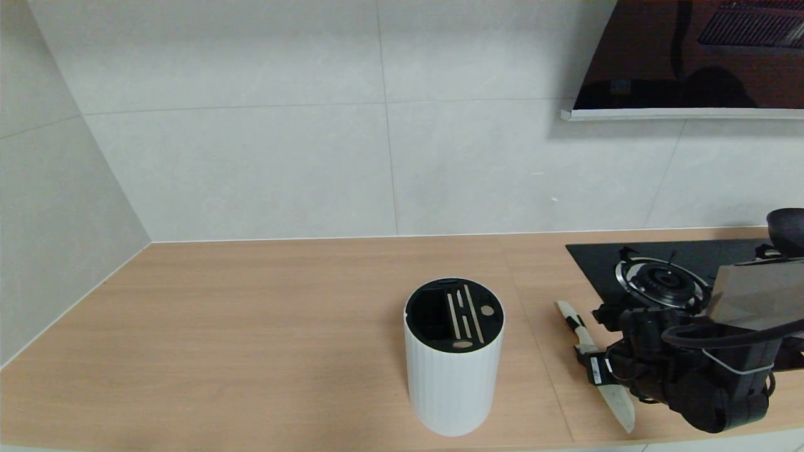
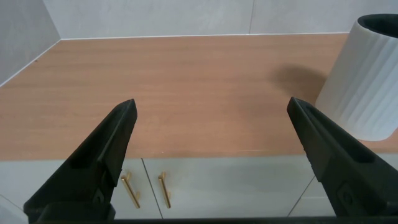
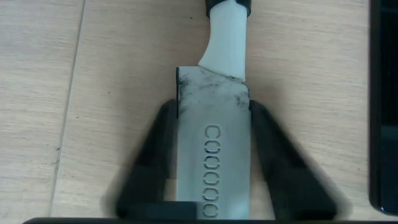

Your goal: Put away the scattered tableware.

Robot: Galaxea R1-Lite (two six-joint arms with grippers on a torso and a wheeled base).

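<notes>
Far left: left gripper (image 2: 211, 109), fingers spread wide and holding nothing, poised off the front edge of the counter (image 1: 251, 314), above cabinet doors with two gold handles (image 2: 165, 190). No part in the present grasp, and well apart from any tableware.

Centre: white ribbed holder (image 1: 453, 376), upright near the counter's front edge, with a black slotted top. Narrow slots facing up, likely to need a close match of blade angle. Risk of tipping or sliding under a misaligned entry or a sideways knock, given the tall body and light look.

Right of centre: knife (image 1: 584, 339), flat on the counter just beside the stove, pale handle toward the wall, blade tip toward the front edge.

Right: right gripper (image 1: 600, 370), closed against both edges of the blade just forward of the handle, as seen from the right wrist.

- Main hazard judged from here: slip or rotation on lifting, caused by a narrow purchase on a thin, smooth blade with the handle's weight hanging to one side.
- Possible scraping of the counter by the fingertips.

Far right: gas stove (image 1: 659, 279), close enough for a swinging handle to strike its pan support.
</notes>
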